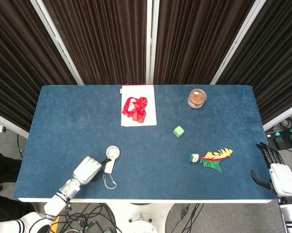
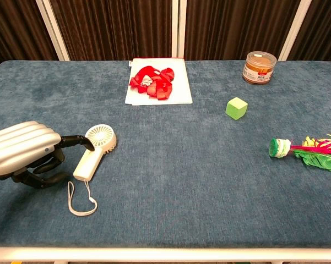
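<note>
- Blue cloth is covering the table [image 2: 171,165], with dark curtains hanging behind its far edge.
- Nearest, at the left, the left hand [image 2: 23,155] is lying knuckles-up on the cloth with its fingers curled in, grasping nothing; one fingertip is reaching toward the neck of the small white fan [image 2: 93,151] and seems to be touching or almost touching it.
- That fan is lying flat just right of the hand, head pointing far and handle pointing near, its wrist loop [image 2: 80,201] trailing toward the near edge; lying this way, its handle is presenting itself beside the curled fingers.
- At the near right, the right hand [image 1: 277,174] is hanging off the table's corner, fingers apart and holding nothing.
- Further in, a feathered shuttlecock [image 2: 305,149] is lying on its side at the right.
- A green cube [image 2: 236,108] is sitting past it.
- Farthest, red ribbon [image 2: 153,80] is resting on a white sheet [image 2: 179,94], and a brown jar [image 2: 259,67] is standing upright at the right.
</note>
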Controlling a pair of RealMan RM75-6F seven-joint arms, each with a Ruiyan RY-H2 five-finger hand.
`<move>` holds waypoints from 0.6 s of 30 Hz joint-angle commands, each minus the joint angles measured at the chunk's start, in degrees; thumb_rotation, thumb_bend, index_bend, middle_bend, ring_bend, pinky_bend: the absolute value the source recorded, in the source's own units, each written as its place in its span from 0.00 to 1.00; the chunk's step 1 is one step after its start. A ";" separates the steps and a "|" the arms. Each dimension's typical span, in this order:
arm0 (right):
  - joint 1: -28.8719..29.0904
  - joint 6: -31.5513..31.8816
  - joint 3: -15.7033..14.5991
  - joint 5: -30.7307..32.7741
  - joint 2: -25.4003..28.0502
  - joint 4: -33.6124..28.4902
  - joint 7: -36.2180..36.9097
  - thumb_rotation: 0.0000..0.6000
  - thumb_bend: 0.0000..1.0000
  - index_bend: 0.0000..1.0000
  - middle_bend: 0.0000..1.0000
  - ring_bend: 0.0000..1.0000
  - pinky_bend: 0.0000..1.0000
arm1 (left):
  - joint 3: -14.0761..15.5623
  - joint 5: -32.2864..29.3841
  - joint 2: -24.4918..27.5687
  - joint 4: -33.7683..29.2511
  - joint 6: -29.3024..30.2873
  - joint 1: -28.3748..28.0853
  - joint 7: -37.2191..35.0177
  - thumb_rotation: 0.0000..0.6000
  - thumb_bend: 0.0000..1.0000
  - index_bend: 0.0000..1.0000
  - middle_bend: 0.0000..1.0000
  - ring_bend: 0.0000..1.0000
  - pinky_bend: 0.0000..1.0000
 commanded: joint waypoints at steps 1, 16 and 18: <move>0.01 -0.01 0.03 0.01 -0.05 0.05 0.10 1.00 0.31 0.00 0.00 0.00 0.00 | -0.06 -0.06 0.18 -0.30 0.19 0.03 -0.19 1.00 0.42 0.25 0.86 0.78 0.72; 0.04 -0.96 -0.17 0.45 -0.95 1.77 1.37 1.00 0.31 0.00 0.00 0.00 0.00 | -1.80 -0.48 8.32 -8.27 7.92 2.85 -0.64 1.00 0.41 0.25 0.83 0.76 0.72; 0.07 -0.89 -0.14 0.34 -1.10 2.03 1.61 1.00 0.31 0.00 0.00 0.00 0.00 | -2.20 -0.92 9.17 -8.26 10.00 4.01 -1.20 1.00 0.40 0.25 0.80 0.74 0.71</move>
